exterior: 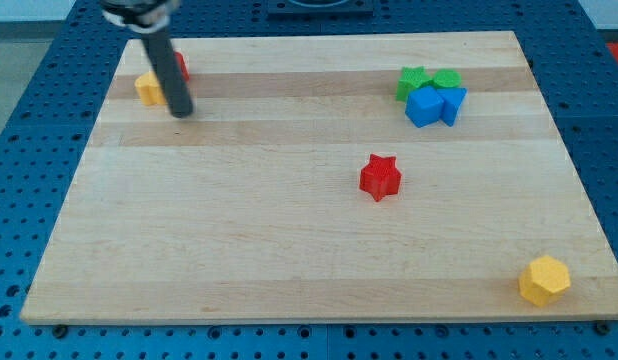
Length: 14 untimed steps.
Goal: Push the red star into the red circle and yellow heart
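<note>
Tip: my tip (181, 112) is resting low on the tabletop (289, 230) near the view's top left corner, at the end of the dark rod slanting down from the top edge.
Hand: there is no grasping hand here, so no wide, narrow or holding state is showing; the rod is carrying nothing.
Yellow heart: the yellow heart (148, 88) is sitting just to the view's left of the rod, slightly above my tip.
Red circle: the red circle (181, 67) is peeking out just behind the rod, above my tip, mostly hidden.
Red star: the red star (380, 177) is lying well apart from my tip, toward the view's right and lower, alone mid-board.
Green and blue blocks: 2 green blocks (427, 81) and 2 blue blocks (435, 104) are clustering together far to the view's right of my tip, touching.
Yellow hexagon: the yellow hexagon (544, 280) is sitting farthest from my tip, at the view's bottom right.
</note>
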Motion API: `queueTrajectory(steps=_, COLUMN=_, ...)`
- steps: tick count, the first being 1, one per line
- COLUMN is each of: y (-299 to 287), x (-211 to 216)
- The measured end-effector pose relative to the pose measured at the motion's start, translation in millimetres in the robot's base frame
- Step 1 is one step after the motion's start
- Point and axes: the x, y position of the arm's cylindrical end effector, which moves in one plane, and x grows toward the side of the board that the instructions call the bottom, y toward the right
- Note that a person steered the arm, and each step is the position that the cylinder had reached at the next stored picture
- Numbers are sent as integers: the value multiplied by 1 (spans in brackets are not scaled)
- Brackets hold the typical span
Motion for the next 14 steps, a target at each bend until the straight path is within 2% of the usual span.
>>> queueTrajectory(steps=2, y=202, x=83)
queueTrajectory(steps=3, y=230, x=120)
queueTrajectory(steps=5, y=323, x=114)
queueTrajectory(steps=7, y=351, x=151)
queueTrajectory(steps=8, y=230, x=151)
queueTrajectory(steps=9, y=155, x=152)
queueTrajectory(steps=10, y=205, x=181)
queueTrajectory(steps=11, y=143, x=191)
queueTrajectory(steps=12, y=42, x=156)
queueTrajectory(steps=13, y=-28, x=116)
queueTrajectory(steps=14, y=-36, x=74)
